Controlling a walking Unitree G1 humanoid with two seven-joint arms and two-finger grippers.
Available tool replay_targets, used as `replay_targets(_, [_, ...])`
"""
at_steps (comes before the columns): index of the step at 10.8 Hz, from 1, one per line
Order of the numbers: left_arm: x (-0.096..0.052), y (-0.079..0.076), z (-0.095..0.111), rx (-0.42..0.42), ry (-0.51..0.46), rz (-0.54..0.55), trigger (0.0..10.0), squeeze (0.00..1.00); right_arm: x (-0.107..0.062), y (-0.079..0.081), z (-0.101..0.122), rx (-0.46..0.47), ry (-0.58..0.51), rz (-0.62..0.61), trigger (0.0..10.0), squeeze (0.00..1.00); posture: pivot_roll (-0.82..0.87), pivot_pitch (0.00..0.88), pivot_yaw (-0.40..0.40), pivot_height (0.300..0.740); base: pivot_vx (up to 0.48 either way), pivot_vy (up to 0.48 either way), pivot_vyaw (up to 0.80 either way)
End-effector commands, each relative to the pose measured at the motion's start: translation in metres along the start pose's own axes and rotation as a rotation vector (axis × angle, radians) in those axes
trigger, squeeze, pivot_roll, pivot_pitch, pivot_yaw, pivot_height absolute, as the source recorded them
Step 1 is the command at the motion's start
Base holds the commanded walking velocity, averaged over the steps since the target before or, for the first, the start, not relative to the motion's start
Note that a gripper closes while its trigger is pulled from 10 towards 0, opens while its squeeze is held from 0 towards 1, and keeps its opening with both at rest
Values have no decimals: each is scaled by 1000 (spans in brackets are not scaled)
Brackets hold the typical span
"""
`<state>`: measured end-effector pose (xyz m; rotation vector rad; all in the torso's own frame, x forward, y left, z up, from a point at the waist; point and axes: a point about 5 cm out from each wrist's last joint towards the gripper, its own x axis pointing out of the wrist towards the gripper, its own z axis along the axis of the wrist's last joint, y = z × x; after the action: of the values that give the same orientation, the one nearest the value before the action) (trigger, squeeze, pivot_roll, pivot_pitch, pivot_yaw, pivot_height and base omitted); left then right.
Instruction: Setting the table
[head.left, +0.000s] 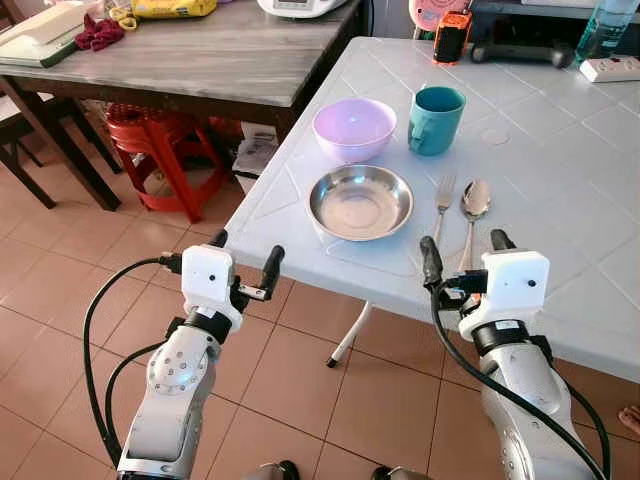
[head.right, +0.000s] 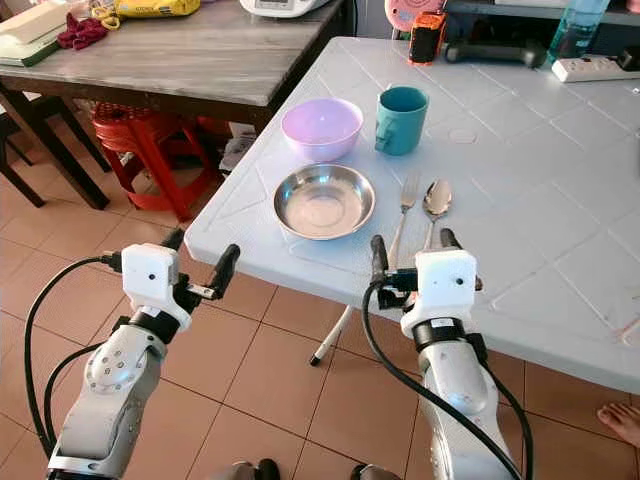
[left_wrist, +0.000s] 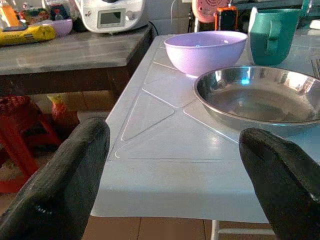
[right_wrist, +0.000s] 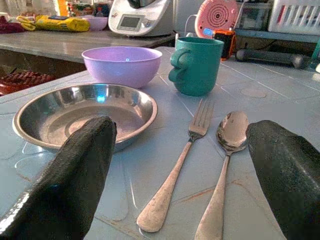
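On the white table a steel plate sits near the front edge. Behind it are a purple bowl and a teal mug. A fork and a spoon lie side by side to the right of the plate. My left gripper is open and empty, held just off the table's front-left corner. Over the table's front edge, just short of the fork and spoon handles, my right gripper hangs open and empty.
A wooden table with clutter stands to the left, a red stool under it. An orange device, a black bar, a bottle and a power strip line the table's far side. A person's foot shows at lower right.
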<state>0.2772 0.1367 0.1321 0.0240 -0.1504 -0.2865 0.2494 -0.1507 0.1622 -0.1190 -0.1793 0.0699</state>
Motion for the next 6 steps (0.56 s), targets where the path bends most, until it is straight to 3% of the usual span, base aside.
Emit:
replay_targets(1, [-3,6,-1,14,3,14,10000,0,-2,3,5,9,-25,16,10000,0,-77,151,101,740,0,0,0])
replay_targets(5, [-7,9,-6,13,22,22,10000,0,-3,8,3,7,-21,47,10000,0,-71,150,96,740,0,0,0])
replay_targets(6, [-7,9,-6,12,22,22,10000,0,-3,8,3,7,-20,47,10000,0,-69,150,96,740,0,0,419])
